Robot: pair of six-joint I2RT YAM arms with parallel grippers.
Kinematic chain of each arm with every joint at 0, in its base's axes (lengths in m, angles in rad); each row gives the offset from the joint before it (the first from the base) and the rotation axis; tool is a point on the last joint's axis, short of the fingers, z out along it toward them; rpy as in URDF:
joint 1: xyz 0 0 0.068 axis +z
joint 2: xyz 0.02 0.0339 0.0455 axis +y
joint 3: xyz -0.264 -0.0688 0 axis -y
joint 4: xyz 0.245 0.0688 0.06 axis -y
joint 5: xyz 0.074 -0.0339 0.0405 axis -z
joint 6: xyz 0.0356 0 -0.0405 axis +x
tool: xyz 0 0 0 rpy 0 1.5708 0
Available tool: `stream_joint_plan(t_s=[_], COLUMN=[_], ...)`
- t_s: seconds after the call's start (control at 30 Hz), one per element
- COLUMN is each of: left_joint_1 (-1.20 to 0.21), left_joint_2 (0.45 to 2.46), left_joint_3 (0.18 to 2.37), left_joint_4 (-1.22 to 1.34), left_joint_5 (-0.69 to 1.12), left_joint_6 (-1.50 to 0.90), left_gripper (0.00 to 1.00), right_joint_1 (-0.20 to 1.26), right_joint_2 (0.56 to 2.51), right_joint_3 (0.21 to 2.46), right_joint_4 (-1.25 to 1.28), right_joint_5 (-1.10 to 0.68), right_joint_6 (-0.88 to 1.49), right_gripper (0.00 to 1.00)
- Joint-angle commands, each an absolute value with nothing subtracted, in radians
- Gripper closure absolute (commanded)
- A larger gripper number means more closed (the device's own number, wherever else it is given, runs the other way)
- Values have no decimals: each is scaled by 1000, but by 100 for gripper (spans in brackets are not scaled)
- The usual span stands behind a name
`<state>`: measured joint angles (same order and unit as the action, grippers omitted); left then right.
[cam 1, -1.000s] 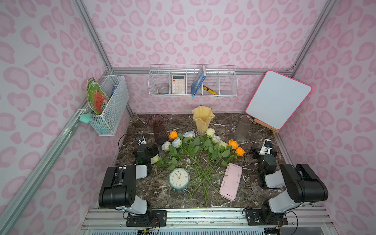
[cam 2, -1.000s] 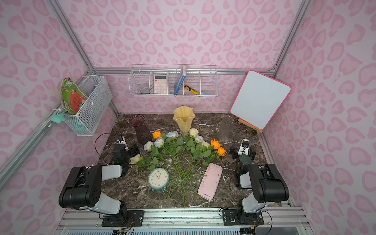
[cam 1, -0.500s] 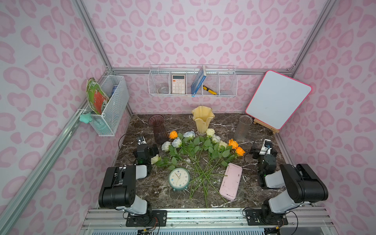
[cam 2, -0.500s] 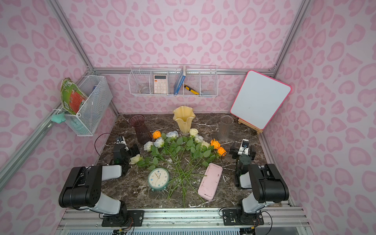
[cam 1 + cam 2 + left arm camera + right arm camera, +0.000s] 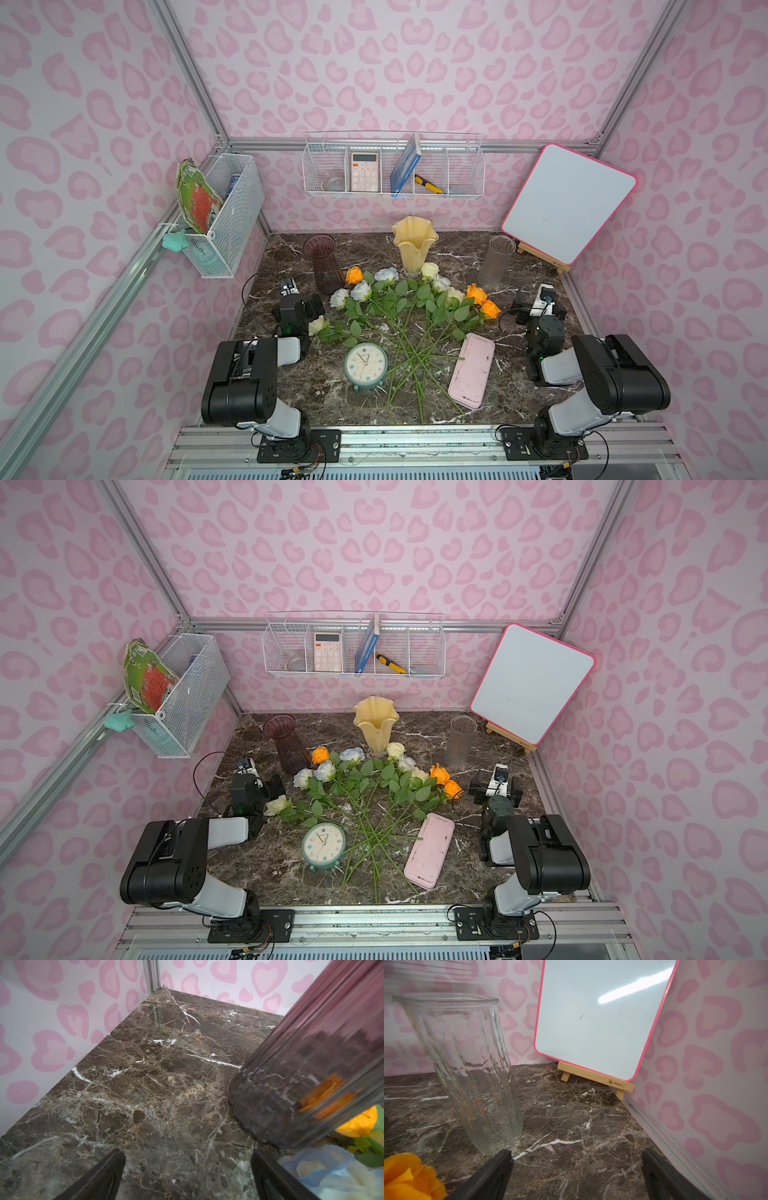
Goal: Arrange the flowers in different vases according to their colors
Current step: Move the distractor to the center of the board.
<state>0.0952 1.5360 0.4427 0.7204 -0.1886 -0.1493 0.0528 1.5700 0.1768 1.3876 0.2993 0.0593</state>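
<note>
The left gripper [image 5: 291, 291] is wide apart and holds nothing. A cream flower [image 5: 316, 325] lies on the bench [image 5: 332, 390] just beside it, on the clock [image 5: 365, 365] side, its stem pointing toward the clock. The other flowers [image 5: 399, 307] lie beyond the clock. The right gripper [image 5: 540, 297] is wide apart too, near the orange flowers [image 5: 482, 301]. All three vases [image 5: 413, 245] look empty.

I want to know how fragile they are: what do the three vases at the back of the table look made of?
Purple-brown vase: ribbed tinted glass; an orange rose shows through its wall in the left wrist view. Clear vase: rippled transparent glass; the wall behind shows through. Yellow vase: opaque and glossy with a wavy rim, perhaps milky glass or glazed ceramic; the look leaves it open.
</note>
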Motion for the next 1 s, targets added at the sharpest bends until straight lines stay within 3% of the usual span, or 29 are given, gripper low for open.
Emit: stream_joint_plan(t_s=[0.0,0.2,0.3,0.37,0.5,0.73,0.97], left_joint_1=[96,115,127,126,92,-211,-422], left_joint_2=[1539,1535,1527,1489,1363,1083,1110], left_joint_3=[447,447,453,501,664,793,1066], left_joint_4=[748,739,746,645,245,-128,-678], left_joint_5=[-193,-151,-93,-7,-74,-254,-273], left_joint_6=[-138,-141,-111,-56,-122,-173,-405], left_gripper=[1,1,1,1,7,1,1], right_joint_1=[55,55,74,126,188,331,520], right_joint_2=[1570,1568,1494,1447,1272,1136,1181], right_joint_3=[180,173,192,204,378,707,881], right_joint_4=[1414,1431,1305,1300,832,163,-249], right_joint_5=[304,309,320,432,470,458,339], right_joint_6=[60,55,40,-9,24,250,465], right_gripper=[0,0,0,0,2,0,0])
